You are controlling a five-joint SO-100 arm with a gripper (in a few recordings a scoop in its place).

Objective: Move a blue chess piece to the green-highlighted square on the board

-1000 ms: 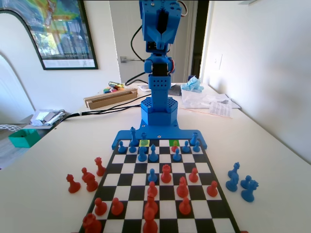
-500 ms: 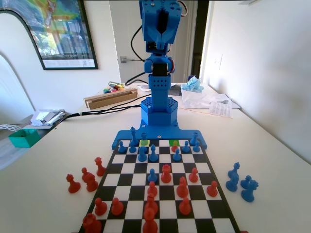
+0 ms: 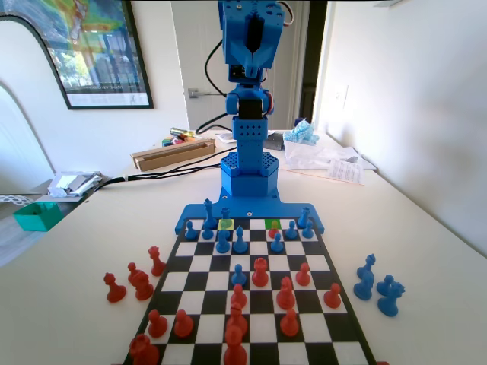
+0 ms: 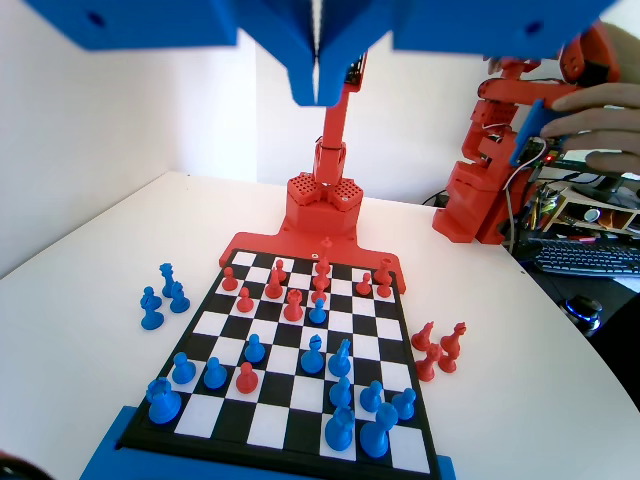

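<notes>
My gripper (image 4: 318,98) hangs high above the board (image 3: 323,262) with its jaws pressed together and nothing between them; in the fixed view the gripper (image 3: 254,53) is folded up on the arm at the far end. The green-highlighted square (image 3: 272,223) lies in the row nearest the arm's base, and a red piece (image 3: 273,229) stands on or right at it. Small blue pieces crowd the rows around it, such as one (image 3: 278,243) just in front. A lone blue chess piece (image 3: 239,275) stands mid-board among red ones, seen as the blue piece (image 4: 317,312) in the wrist view.
A yellow square (image 3: 225,223) lies left of the green one. Red pieces (image 3: 260,271) fill the near half of the board. Captured blue pieces (image 3: 388,295) stand off the board at right, captured red ones (image 3: 135,277) at left. A cardboard box (image 3: 173,152) and papers (image 3: 327,160) lie behind the arm.
</notes>
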